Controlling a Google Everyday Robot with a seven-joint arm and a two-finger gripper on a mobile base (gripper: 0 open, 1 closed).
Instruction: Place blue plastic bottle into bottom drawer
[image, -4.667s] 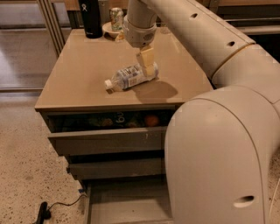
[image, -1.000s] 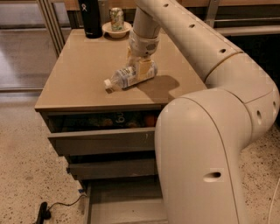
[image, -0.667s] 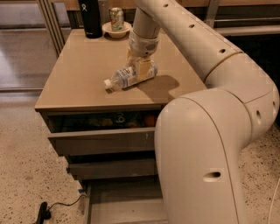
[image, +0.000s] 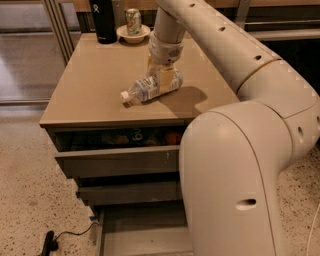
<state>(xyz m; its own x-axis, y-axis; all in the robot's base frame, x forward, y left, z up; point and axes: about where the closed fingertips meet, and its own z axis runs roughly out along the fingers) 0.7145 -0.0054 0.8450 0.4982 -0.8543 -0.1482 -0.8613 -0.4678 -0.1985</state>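
The blue plastic bottle lies on its side on the table, its cap pointing front-left. The tool clamps its far end.

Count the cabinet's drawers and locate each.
3: top drawer under the tabletop, middle drawer below it, bottom drawer lowest, pulled furthest out. The arm hides their right ends. The claw is at the blue plastic bottle.
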